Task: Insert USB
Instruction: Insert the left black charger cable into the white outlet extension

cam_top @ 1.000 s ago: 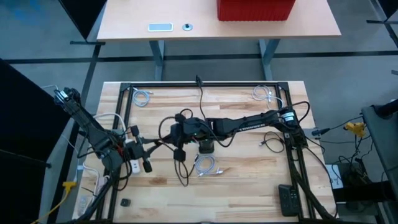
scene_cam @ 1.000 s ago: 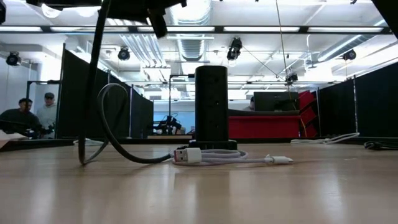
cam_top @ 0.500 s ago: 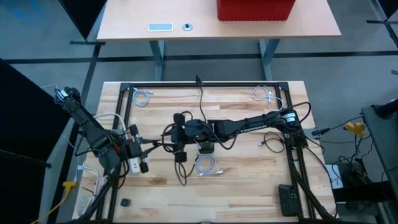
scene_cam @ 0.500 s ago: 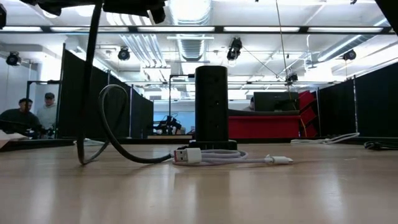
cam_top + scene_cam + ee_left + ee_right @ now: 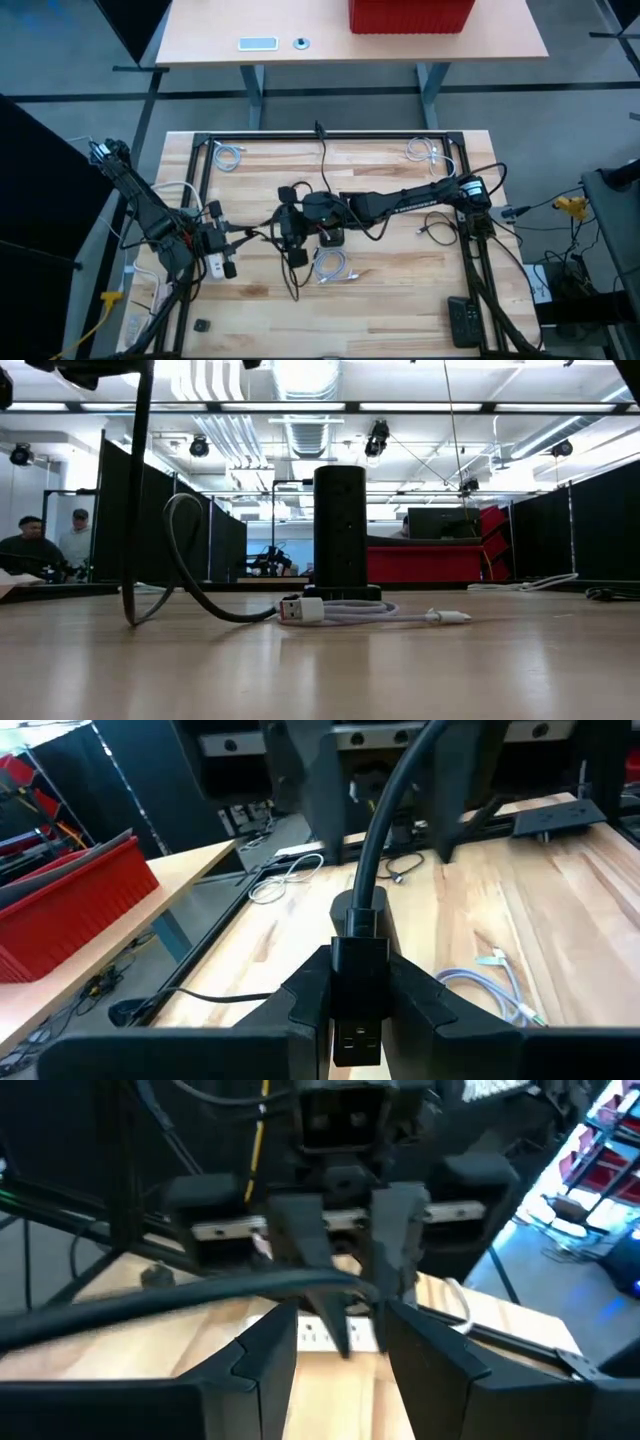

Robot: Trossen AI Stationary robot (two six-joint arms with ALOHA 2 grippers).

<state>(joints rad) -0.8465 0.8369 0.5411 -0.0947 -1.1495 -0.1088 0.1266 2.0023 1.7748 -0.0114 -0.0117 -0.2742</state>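
Holding black plug (image 5: 358,982) clamped in left gripper (image 5: 358,1020), at 9 o'clock of hub (image 5: 331,237).
Right gripper (image 5: 335,1342) straddles cable (image 5: 180,1302), fingers apart. Plug rigid, light; cable stiff, springy: grip plug body.

Robotics lab: black partition panels (image 5: 130,520), ceiling strip lights (image 5: 300,380), seated people (image 5: 45,545) behind.

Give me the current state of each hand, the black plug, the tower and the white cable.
Left hand: shut on black USB plug, cable trailing away.
Right hand: around the black cable, grip unclear.
Black tower: upright on the table.
White cable: loose on the table, unplugged.
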